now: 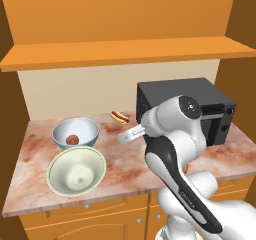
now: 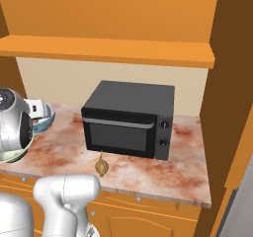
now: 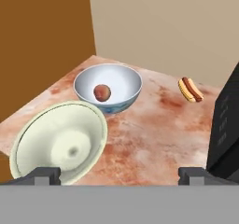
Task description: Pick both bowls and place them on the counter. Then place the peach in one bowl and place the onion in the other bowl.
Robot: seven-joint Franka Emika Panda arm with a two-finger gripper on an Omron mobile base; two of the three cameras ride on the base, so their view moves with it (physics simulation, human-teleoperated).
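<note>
Nearest the front edge of the bench (image 1: 130, 169) sits the cream bowl (image 1: 76, 171), upright and empty, its wide flare leaving an easy drop from above. Judged from this, it is the one reserved for the onion.

Just behind it, rims close or touching, stands the white bowl (image 1: 76, 133) with the blue outside. Inside rests the peach (image 1: 73, 140), settled at the bottom where the deep walls keep it from rolling. That half of the task reads as complete, and both bowls are already down on the stone.

Above and to the right of the bowls hangs the tool (image 3: 119, 174), looking down over them in the hand view. Its tips stand wide apart with nothing between them: empty and ready for the next pickup.

On the other side of the arm, the onion (image 2: 101, 167) lies near the front edge of the bench, just before the microwave (image 2: 129, 118), stem pointing up. It is well apart from the bowls, so a swing across will be required. Its small round form may roll if nudged.

Farthest back, a hot dog (image 1: 119, 117) lies near the wall; no part of the task, best left alone.
</note>
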